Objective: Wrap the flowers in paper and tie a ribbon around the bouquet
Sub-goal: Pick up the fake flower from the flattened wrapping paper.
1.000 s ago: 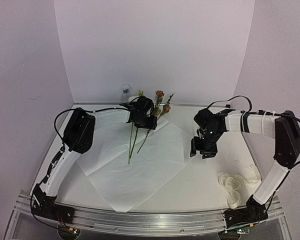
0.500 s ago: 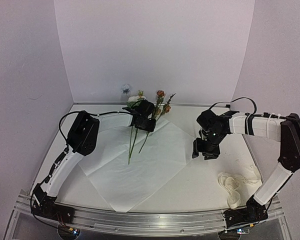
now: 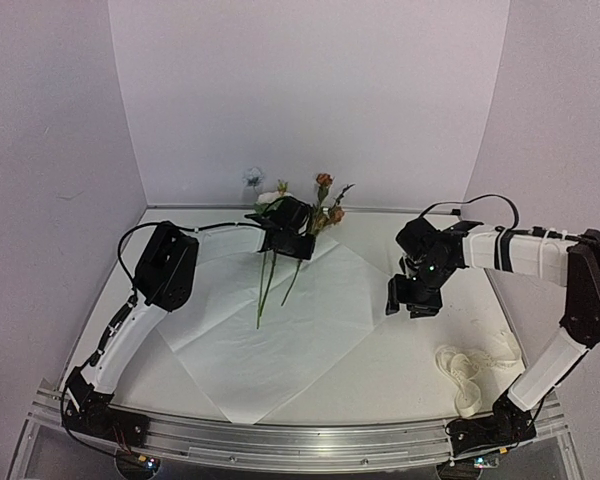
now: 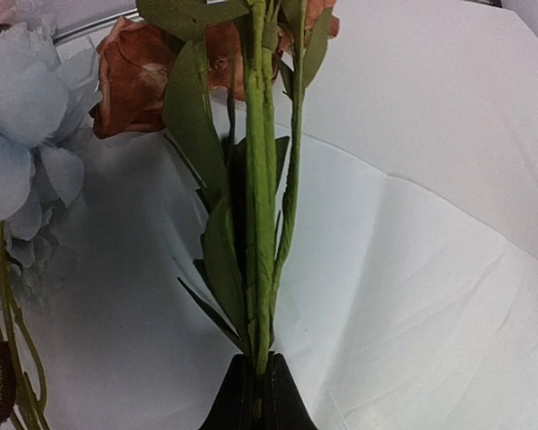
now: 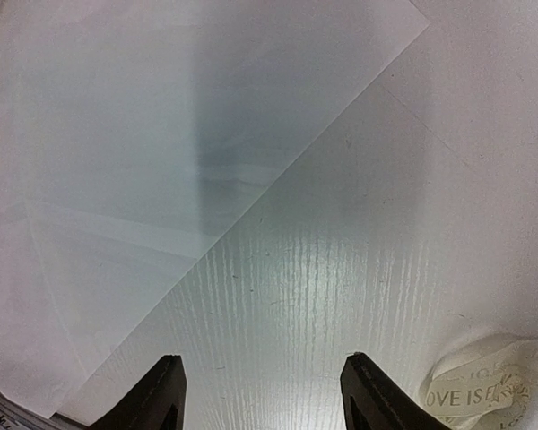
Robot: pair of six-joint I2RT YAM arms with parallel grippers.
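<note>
Pinching: left claw, flowers by ribbed stems | paper creased | ribbon looped

ribbon cropped (lettering partial), flowers cut off

- paper: thin white sheet, spread flat, corner nearest.
- flowers: pale blue and rust blooms, green stems bunched, over the paper.
- ribbon: cream, lettered, loosely heaped.

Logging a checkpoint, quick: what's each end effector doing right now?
Left end effector: shut on the green-stemmed artificial flowers.
Right end effector: open, empty.
</note>
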